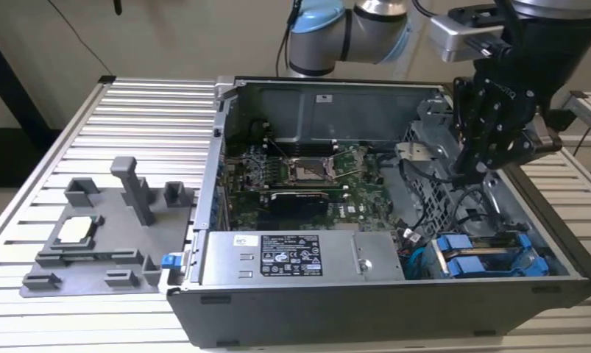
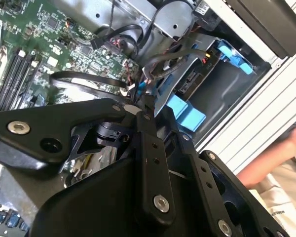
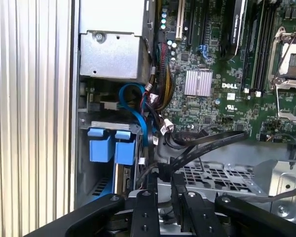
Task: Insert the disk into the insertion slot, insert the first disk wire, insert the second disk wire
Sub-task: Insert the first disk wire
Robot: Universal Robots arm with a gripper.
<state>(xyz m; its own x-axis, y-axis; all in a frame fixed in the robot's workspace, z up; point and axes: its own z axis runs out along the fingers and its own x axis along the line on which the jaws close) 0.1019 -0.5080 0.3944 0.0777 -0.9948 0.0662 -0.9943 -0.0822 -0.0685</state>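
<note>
Disk (image 3: 101, 148) (blue-framed) seated in insertion slot (image 3: 108, 127), fingers (image 3: 148, 212) partly open beside black wire (image 3: 207, 143)

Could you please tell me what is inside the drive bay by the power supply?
The disk sits in the insertion slot: its blue carrier tabs show, with a blue cable beside them. The slot's metal and the carrier cover most of the drive's body.
</note>
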